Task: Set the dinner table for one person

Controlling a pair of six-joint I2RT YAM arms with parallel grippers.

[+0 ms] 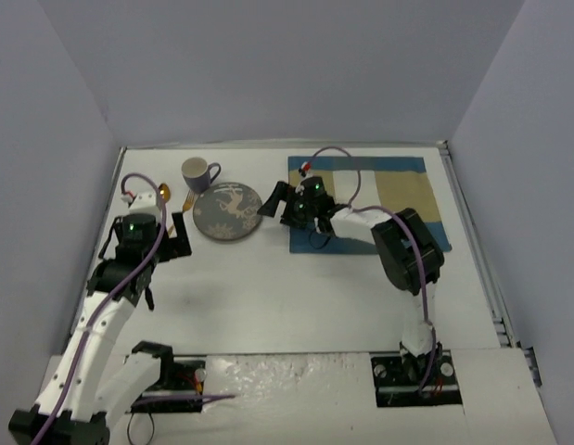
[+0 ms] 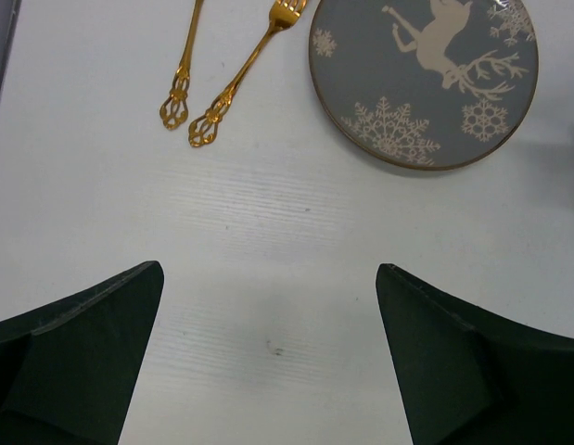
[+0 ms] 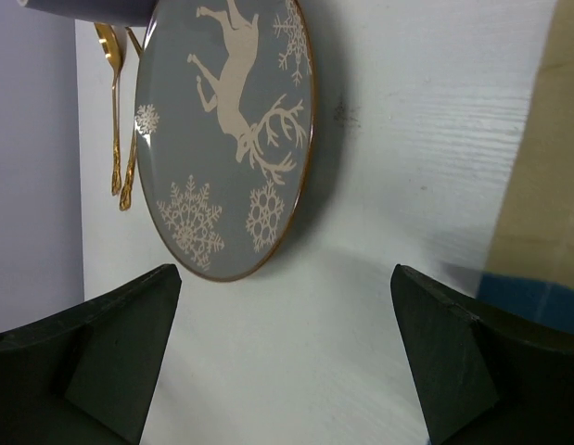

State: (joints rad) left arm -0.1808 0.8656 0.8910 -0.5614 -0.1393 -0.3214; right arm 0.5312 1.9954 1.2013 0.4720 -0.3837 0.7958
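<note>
The white dinner table [image 1: 296,297] carries a grey plate [image 1: 228,211] with a deer and snowflakes at the back left. Behind it stands a white-and-blue mug [image 1: 198,173]; left of the plate lie a gold spoon [image 1: 162,192] and a gold fork [image 1: 187,197]. My left gripper [image 1: 178,234] is open and empty over bare table left of the plate. In the left wrist view the plate [image 2: 423,83], fork [image 2: 245,69] and spoon handle [image 2: 182,74] lie ahead of it [image 2: 268,306]. My right gripper [image 1: 275,206] is open and empty just right of the plate [image 3: 231,139].
A blue-and-tan striped placemat [image 1: 398,199] lies at the back right, partly under my right arm; its edge shows in the right wrist view [image 3: 546,158]. Purple walls close in the left, back and right sides. Metal rails run along the table edges.
</note>
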